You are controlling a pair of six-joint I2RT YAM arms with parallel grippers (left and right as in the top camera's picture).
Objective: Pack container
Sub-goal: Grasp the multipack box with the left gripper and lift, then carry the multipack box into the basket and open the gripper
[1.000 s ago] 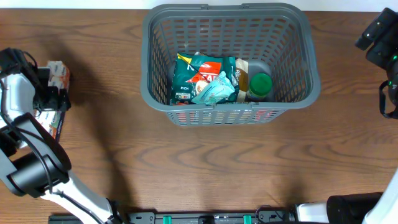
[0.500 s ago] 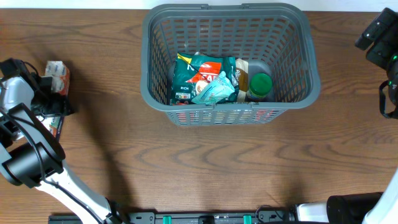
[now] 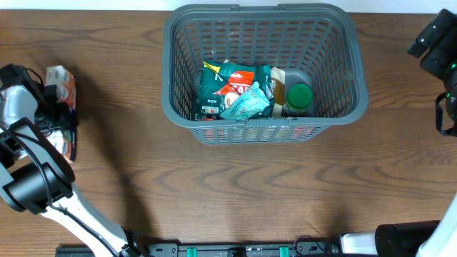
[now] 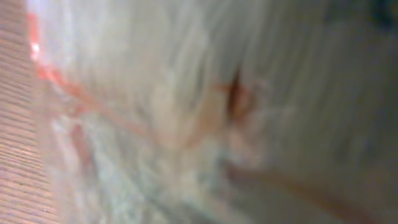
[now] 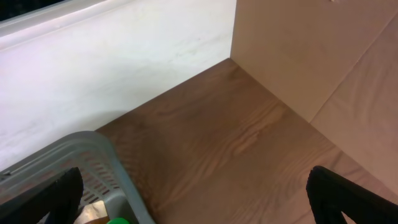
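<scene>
While overhead shows basket (image 3: 166,64) at far edge, left wrist sees only blurred white-red packet (image 4: 186,112) | left gripper (image 3: 54,101) at left edge: grip unreadable | right gripper (image 5: 199,199): fingers spread

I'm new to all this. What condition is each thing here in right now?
Basket: upright, open top, partly filled.
Green snack bag: lying in the basket.
Pale packet: resting on the snack bag.
Bottle: in the basket, green cap on.
White packet: outside the basket, on the table.
Left end effector: at the white packet; open or shut unclear.
Right end effector: open, holding nothing.
</scene>
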